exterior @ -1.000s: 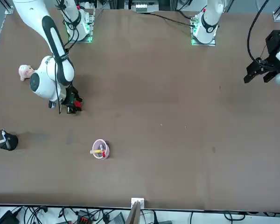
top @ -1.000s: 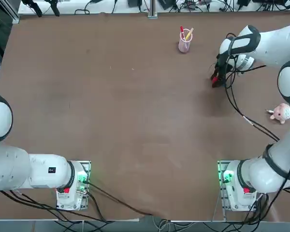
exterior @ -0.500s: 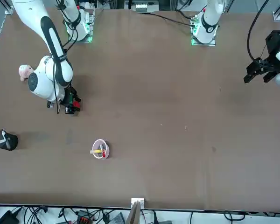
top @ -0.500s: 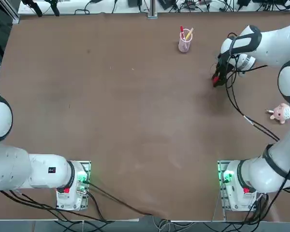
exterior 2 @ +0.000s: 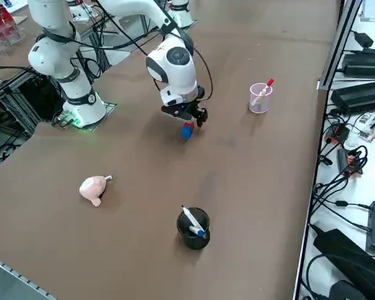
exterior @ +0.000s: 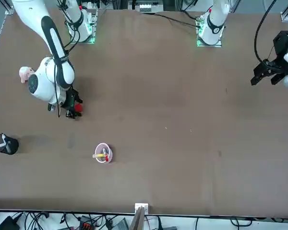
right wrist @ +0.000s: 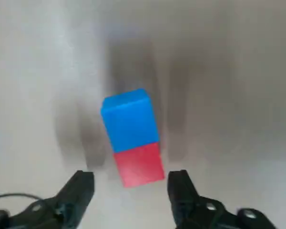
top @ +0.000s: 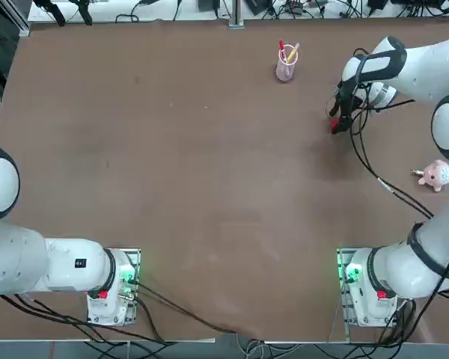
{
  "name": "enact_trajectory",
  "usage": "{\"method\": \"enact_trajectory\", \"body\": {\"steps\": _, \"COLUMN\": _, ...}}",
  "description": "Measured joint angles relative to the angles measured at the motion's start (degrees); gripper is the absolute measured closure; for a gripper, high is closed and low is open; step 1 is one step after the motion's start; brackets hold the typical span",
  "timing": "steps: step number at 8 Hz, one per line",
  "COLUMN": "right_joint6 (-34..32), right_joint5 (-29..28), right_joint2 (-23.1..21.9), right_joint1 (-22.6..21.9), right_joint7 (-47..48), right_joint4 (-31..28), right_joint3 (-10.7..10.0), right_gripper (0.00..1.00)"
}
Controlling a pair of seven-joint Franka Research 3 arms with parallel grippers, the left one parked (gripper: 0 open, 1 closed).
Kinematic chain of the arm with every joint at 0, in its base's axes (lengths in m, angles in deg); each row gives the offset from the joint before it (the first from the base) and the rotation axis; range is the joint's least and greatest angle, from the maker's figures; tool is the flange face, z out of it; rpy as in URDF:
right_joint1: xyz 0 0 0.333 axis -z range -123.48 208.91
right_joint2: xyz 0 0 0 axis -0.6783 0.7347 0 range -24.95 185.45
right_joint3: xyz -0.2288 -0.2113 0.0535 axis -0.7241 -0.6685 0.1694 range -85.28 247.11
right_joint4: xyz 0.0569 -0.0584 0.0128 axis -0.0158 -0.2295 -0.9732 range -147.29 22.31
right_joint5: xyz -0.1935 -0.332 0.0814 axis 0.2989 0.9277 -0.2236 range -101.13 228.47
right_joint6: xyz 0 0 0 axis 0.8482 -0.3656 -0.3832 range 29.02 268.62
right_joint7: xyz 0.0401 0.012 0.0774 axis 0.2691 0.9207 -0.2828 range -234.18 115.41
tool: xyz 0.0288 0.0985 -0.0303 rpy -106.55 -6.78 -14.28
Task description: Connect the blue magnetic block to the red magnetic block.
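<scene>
Now joined — blue magnetic block (right wrist: 129, 119), red magnetic block (right wrist: 139, 163) — hand (right wrist: 131, 190) spread.

The blue block (right wrist: 128, 120) and red block (right wrist: 139, 164) look like smooth, matt plastic. The table (top: 209, 187) has a dull brown, cloth-like surface. The pink toy (exterior 2: 94, 187) looks soft and plush, and the cup (exterior 2: 260, 98) is clear plastic.

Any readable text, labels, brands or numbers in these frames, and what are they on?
None readable.
Parked left arm's base: a small dark label, too small to read.
Blue block and red block, joined under the open right gripper: plain faces, no markings.
</scene>
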Motion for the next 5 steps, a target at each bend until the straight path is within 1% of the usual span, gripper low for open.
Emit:
{"method": "enact_trajectory", "body": {"steps": 1, "right_joint6": -0.06, "right_joint5": 1.00, "right_joint2": -1.31, "right_joint1": -0.75, "right_joint7": -0.31, "right_joint4": 0.73, "right_joint3": 0.08, "right_gripper": 0.00}}
{"method": "enact_trajectory", "body": {"steps": 2, "right_joint6": -0.73, "right_joint5": 3.50, "right_joint2": -3.09, "right_joint1": -2.38, "right_joint7": -0.33, "right_joint4": 1.32, "right_joint3": 0.15, "right_gripper": 0.00}}
{"method": "enact_trajectory", "body": {"steps": 3, "right_joint6": -2.97, "right_joint5": 7.52, "right_joint2": -5.28, "right_joint1": -3.73, "right_joint7": -0.29, "right_joint4": 2.23, "right_joint3": 0.21, "right_gripper": 0.00}}
{"method": "enact_trajectory", "body": {"steps": 4, "right_joint6": -8.40, "right_joint5": 11.72, "right_joint2": -7.60, "right_joint1": -4.04, "right_joint7": -1.01, "right_joint4": 4.72, "right_joint3": 0.18, "right_gripper": 0.00}}
{"method": "enact_trajectory", "body": {"steps": 5, "right_joint6": -16.54, "right_joint5": 14.86, "right_joint2": -9.53, "right_joint1": -3.71, "right_joint7": -3.59, "right_joint4": 9.27, "right_joint3": -0.06, "right_gripper": 0.00}}
